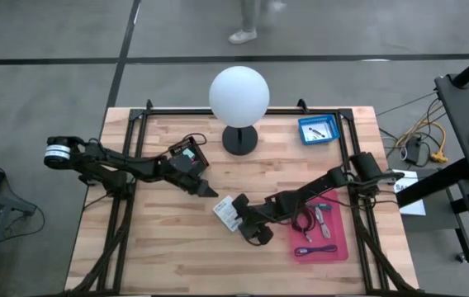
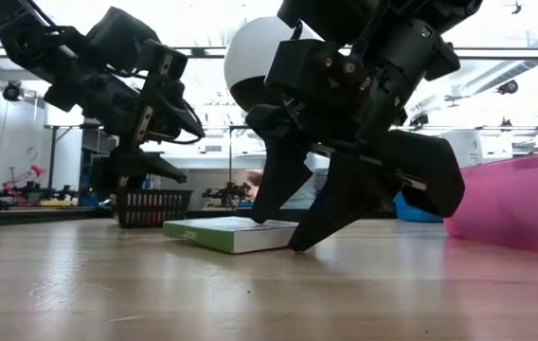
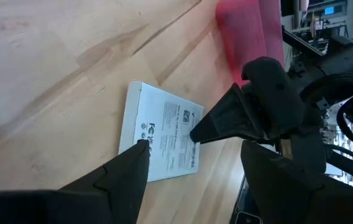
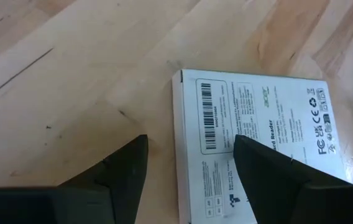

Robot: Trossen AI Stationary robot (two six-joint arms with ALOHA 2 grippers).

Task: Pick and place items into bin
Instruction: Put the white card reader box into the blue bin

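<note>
The white printed card (image 1: pixel 227 212), really a flat white box with a barcode and printed labels, lies flat on the bench (image 1: pixel 160 247) a little left of the bench's middle, well apart from the pink bin (image 1: pixel 338 239) that sits at the right side and already holds a dark coiled cable (image 1: pixel 305 221), a purple cord (image 1: pixel 315 249) and a small silvery piece. The right gripper (image 1: pixel 251 227) has the shorter way to go: its jaws stand open and empty right at the card's right end, and in the low view (image 2: pixel 293 223) one finger comes down on or just above the card's top near that end while the other reaches the bench just off its edge. The right wrist view shows the same straddle, one finger (image 4: pixel 282 180) over the printed face and the other out over bare wood, so the card's short end edge runs between the jaws and its long axis runs across them, from one finger's side to the other. A close here would not be on the narrow width, and the flat box gives little height to pinch. The left gripper (image 1: pixel 204 188) hangs just to the far left of the card, jaws wide open and empty, pointed toward it but off the surface.
</note>
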